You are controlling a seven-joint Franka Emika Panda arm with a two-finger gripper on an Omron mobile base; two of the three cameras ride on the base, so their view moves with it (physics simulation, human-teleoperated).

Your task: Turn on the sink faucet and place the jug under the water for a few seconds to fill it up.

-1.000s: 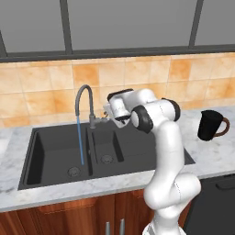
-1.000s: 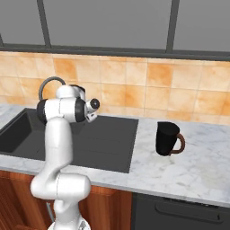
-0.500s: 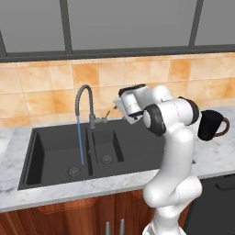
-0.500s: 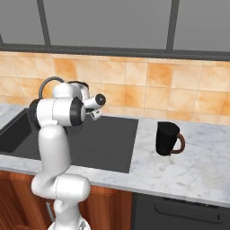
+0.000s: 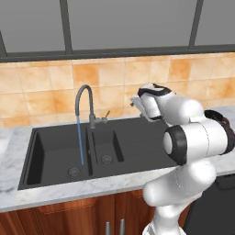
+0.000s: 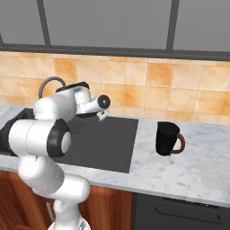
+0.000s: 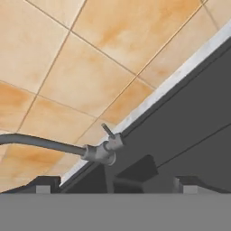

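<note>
Pincer [image 7: 113, 184] wide open, jug [image 6: 168, 139] well apart rightward

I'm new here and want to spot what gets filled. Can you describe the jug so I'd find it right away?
Start at the wide dark sink set in the pale marble counter, then look along the counter to its right. There the jug stands upright and alone: small, black, slightly tapered. Its thin reddish-brown loop handle sets it apart from everything nearby.
</note>
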